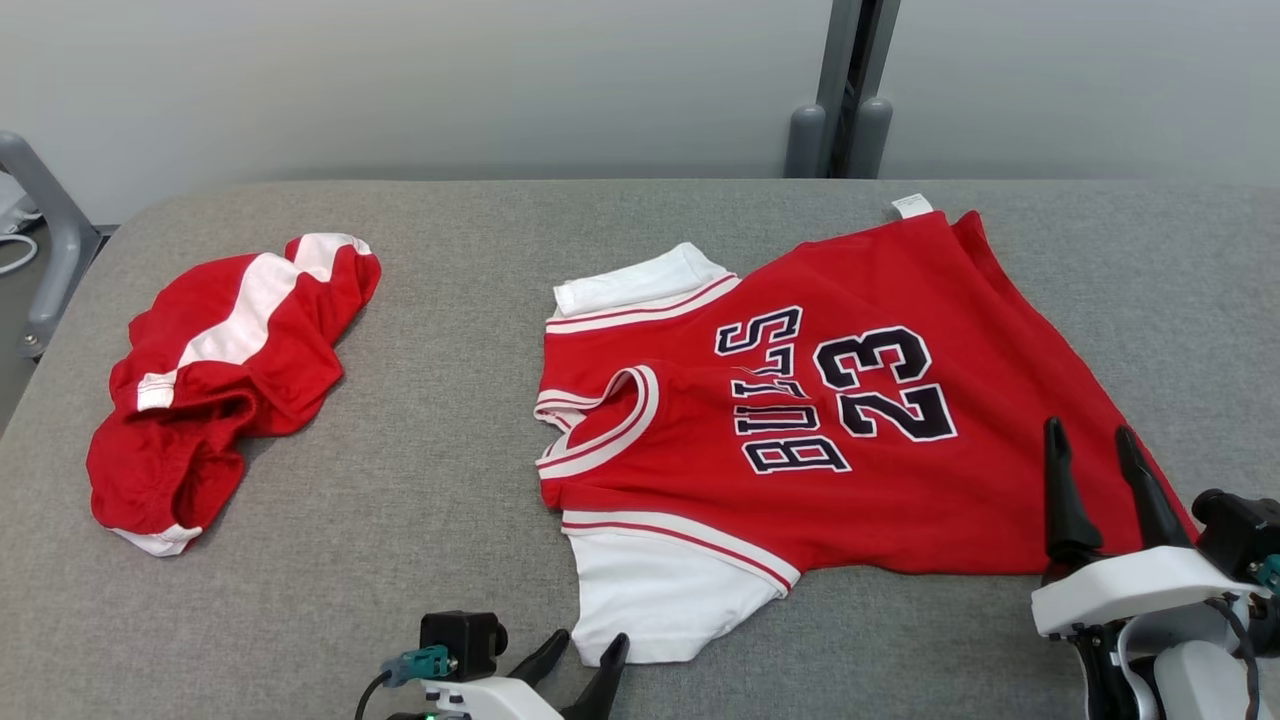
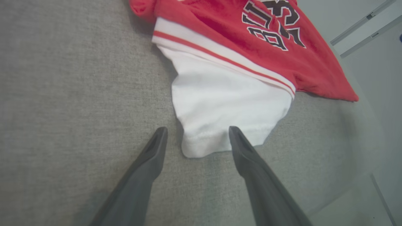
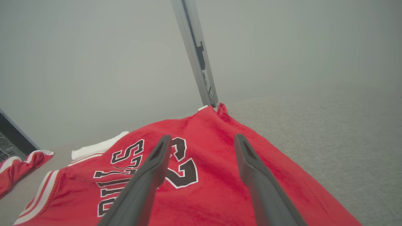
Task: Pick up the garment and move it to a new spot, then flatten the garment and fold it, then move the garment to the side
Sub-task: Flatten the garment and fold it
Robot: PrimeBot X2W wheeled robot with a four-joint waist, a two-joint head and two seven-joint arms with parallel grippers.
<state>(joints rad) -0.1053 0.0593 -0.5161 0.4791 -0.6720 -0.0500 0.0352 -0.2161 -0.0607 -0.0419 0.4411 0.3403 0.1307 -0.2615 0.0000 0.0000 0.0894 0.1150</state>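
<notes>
The garment [image 1: 800, 420] is a red jersey with white sleeves and dark "BULLS 23" lettering. It lies spread flat on the grey table [image 1: 450, 480], right of centre, neck to the left. My left gripper [image 1: 590, 650] is open at the bottom edge, its fingertips at the hem of the near white sleeve [image 2: 226, 106]; that gripper [image 2: 196, 133] straddles the sleeve's corner with nothing pinched. My right gripper [image 1: 1090, 440] stands open above the jersey's lower right part, and in the right wrist view this gripper [image 3: 202, 141] hovers over the red cloth [image 3: 213, 175], holding nothing.
A second red garment with white stripes [image 1: 220, 380] lies crumpled at the table's left. A grey metal frame [image 1: 50, 230] stands off the left edge, and a grey post [image 1: 850, 90] rises behind the table against a pale wall.
</notes>
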